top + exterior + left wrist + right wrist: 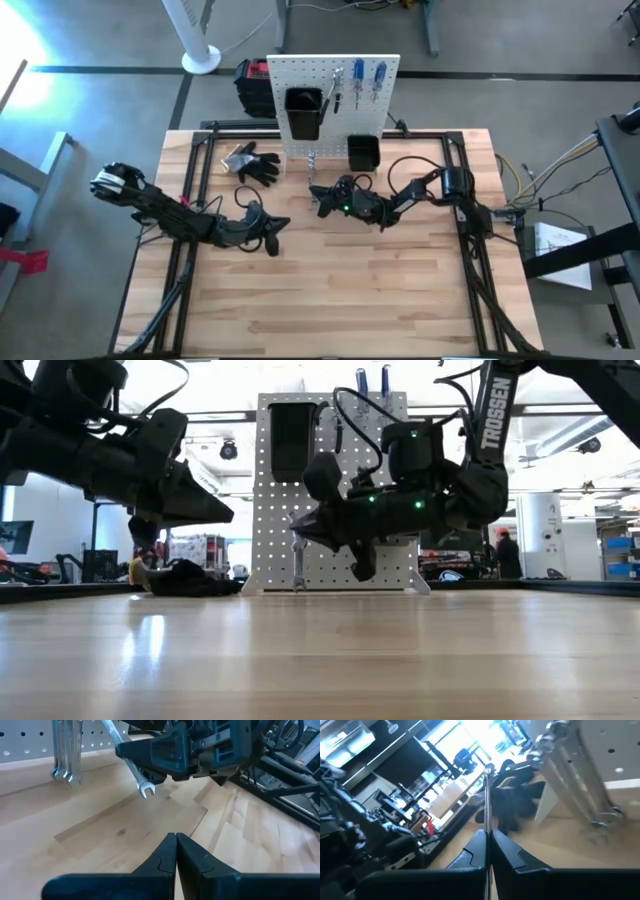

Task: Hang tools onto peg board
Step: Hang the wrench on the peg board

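Right gripper (pixel 487 851) pinching slim wrench (pixel 487 800), black bins (pixel 304 112) on peg board (pixel 310 75)

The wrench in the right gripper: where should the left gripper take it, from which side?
Take the wrench by the bare shank just above its open-ended head, probably from the left arm's side: that end slants free below the shut right gripper. The shut left gripper must open first.

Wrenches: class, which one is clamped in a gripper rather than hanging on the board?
The wrench pinched in the right gripper, slanting above the table; the other wrenches hang straight down the peg board.
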`<state>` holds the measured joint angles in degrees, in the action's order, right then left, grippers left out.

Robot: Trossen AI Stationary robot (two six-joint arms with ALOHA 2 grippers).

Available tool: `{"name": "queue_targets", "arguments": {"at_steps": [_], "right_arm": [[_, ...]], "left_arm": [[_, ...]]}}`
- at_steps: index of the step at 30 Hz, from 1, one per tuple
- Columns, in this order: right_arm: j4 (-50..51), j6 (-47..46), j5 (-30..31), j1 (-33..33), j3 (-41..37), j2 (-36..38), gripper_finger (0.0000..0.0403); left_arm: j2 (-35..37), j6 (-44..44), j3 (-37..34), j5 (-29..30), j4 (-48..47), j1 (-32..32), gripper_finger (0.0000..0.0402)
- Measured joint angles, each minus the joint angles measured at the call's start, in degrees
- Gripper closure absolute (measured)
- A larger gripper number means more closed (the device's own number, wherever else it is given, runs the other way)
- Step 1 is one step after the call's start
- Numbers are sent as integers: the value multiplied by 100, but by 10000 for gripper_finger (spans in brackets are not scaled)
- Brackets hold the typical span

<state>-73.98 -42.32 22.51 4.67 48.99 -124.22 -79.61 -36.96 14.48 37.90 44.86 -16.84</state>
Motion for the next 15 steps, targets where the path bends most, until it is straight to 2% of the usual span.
{"name": "queue_targets", "arguments": {"at_steps": [15], "right_arm": [[410, -418, 62, 245, 16, -24, 403]], "left_arm": [[0, 1, -2, 1, -45, 9, 401]]}}
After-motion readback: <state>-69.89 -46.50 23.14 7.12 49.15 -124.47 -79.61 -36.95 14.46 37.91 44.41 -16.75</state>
